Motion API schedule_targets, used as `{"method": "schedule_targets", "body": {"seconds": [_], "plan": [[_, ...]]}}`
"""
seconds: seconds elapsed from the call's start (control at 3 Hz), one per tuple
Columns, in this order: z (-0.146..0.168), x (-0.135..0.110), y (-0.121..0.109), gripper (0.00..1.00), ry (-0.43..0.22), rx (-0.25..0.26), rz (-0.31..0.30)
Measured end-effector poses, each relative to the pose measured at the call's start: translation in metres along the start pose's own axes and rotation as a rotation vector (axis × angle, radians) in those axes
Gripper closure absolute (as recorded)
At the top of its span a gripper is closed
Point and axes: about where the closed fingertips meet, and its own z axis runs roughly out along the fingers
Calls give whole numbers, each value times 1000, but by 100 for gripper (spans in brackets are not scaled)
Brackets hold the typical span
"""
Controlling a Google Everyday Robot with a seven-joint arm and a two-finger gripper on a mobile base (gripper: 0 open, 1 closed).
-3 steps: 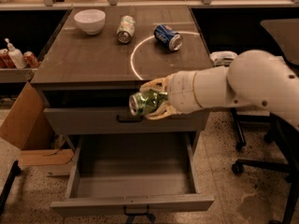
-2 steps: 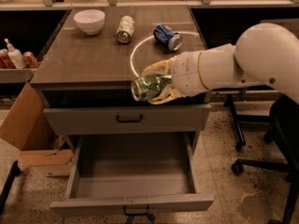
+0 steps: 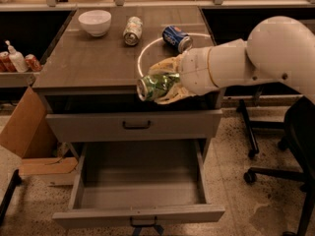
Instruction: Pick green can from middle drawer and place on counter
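Fingers of my pale two-finger gripper were clamped on the dented green-and-white drink can. It lay sideways between them, silver end at the tips, over the front edge of the grey-brown wood-grain counter and above the open grey middle drawer.

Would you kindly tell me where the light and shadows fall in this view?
Camera view: light from above evenly covers the counter; the gripper, holding the green can at the counter's front edge, is well lit; deep shadow fills the recess beneath the counter; the open middle drawer is dimmer inside.
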Motion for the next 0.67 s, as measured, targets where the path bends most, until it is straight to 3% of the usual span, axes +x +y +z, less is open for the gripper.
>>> {"method": "schedule_targets", "body": {"seconds": [0.67], "plan": [[7,13,-48,100,-40,-19,35]]}}
